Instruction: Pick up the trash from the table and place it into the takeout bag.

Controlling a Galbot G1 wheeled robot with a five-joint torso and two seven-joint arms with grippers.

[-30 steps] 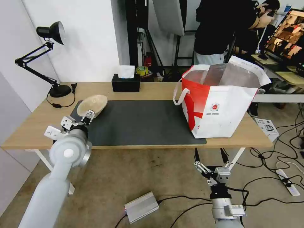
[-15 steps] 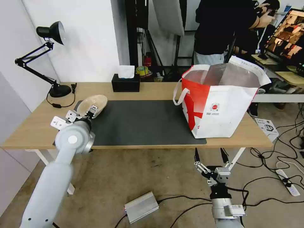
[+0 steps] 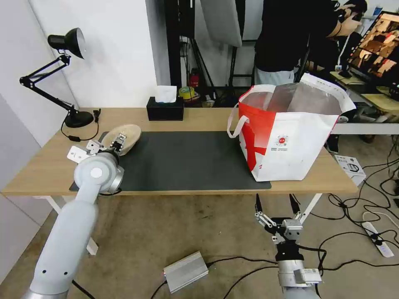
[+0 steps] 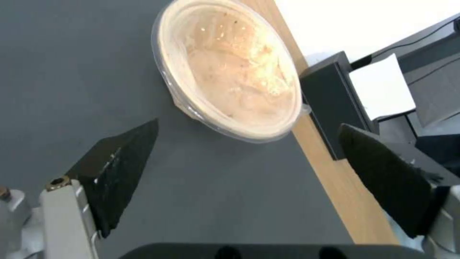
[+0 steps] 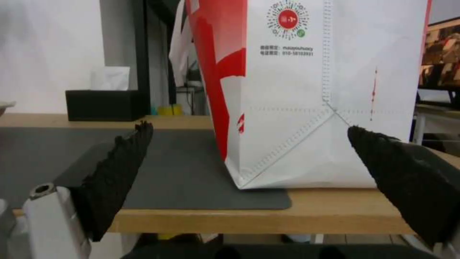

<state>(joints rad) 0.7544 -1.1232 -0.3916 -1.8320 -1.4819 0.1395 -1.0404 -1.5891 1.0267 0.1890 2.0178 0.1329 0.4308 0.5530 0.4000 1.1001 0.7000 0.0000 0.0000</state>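
The right gripper point(image 3: 277, 203) is held low before the table point(image 3: 199, 118), its serrated black fingers spread wide. Farther on, the left gripper point(image 4: 249, 158) is spread wide above the grey mat point(image 3: 187, 160), just short of the shallow beige pulp bowl point(image 4: 230, 68). The boxy white-and-red takeout bag point(image 3: 291, 133), foil-lined, is seen standing at the mat's right end.
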